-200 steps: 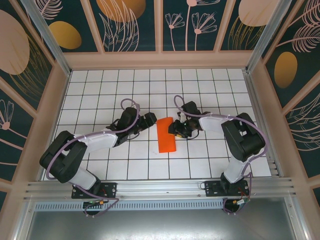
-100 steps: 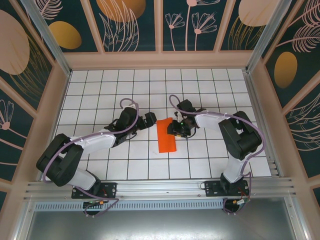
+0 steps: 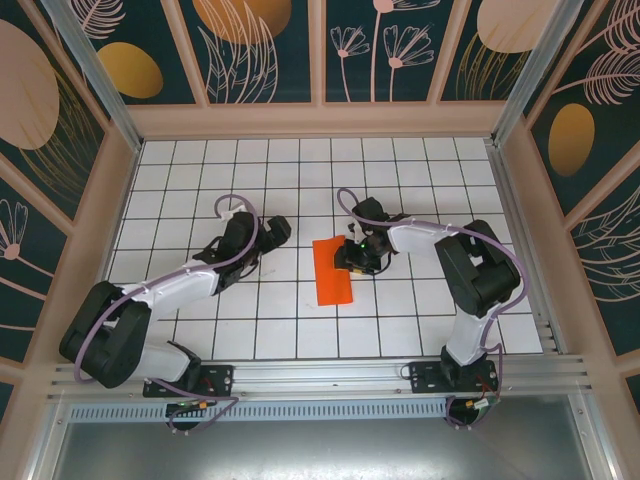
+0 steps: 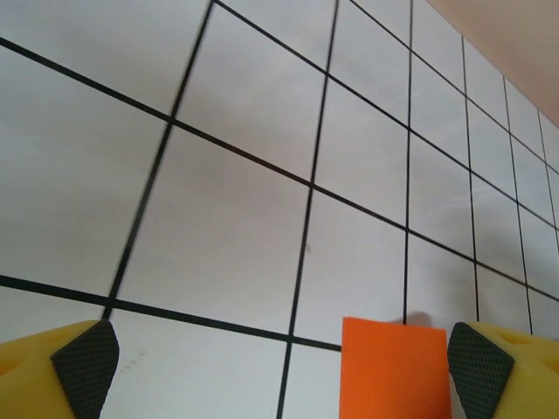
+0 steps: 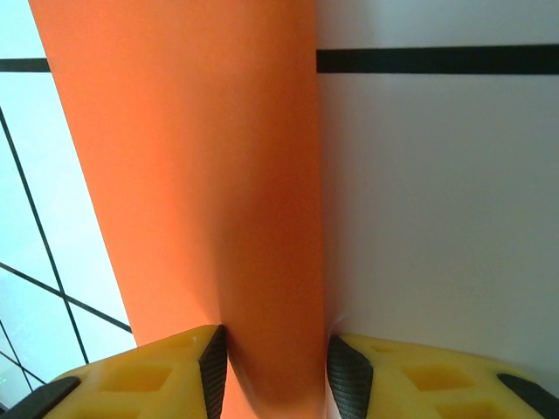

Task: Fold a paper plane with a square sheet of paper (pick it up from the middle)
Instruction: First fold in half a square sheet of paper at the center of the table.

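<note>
- So, the square sheet of paper (image 3: 333, 271) lies flat on the tiled worktop (image 3: 200, 180), between the two arms. It reads as a tall narrow rectangle rather than a square, so my guess is the first fold in half is done.
- No pointed nose, no wing creases, nothing dart-like. I'd say the plane is barely started and nearly all the folding is left.
- The right end effector (image 3: 357, 257) sits at the paper's right long edge. In its wrist view the fingers (image 5: 214, 358) are drawn in close on either side of a strip of orange along that edge, so it looks clamped on the paper.
- The left end effector (image 3: 277, 231) is off to the left, apart from the sheet. Its fingers are spread wide with nothing between them but white tile, and a corner of the orange pokes in beside the right finger.
- Judging by that, the right arm is holding still at the long edge while the left moves away.
</note>
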You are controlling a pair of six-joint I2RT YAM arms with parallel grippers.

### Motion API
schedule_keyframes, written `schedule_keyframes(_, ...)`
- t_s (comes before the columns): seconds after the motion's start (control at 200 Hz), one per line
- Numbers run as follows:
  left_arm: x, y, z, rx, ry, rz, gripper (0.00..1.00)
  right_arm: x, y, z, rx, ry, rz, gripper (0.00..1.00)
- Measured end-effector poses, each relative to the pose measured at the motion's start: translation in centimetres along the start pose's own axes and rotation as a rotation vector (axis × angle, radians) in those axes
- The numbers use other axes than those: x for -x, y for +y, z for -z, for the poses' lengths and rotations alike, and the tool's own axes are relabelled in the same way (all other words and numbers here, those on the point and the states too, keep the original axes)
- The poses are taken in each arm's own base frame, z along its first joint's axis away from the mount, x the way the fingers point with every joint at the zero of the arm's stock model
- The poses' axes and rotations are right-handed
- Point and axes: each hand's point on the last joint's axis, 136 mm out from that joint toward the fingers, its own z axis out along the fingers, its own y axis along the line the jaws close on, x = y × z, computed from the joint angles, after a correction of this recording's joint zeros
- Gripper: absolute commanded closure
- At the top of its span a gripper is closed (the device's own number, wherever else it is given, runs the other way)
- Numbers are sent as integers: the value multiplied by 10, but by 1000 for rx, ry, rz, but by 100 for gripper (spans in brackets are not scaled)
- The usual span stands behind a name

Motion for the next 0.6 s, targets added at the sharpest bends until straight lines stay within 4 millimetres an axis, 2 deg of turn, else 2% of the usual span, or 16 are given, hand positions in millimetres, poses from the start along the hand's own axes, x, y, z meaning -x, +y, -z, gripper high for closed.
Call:
schedule_keyframes(0.23, -3, 15, -2, 32, 16, 13, 1, 0, 0, 0, -9, 7, 5, 56)
schedule_keyframes(0.6, -23, -6, -9, -94, 124, 6, 10, 0, -1, -2, -34, 20, 2, 56)
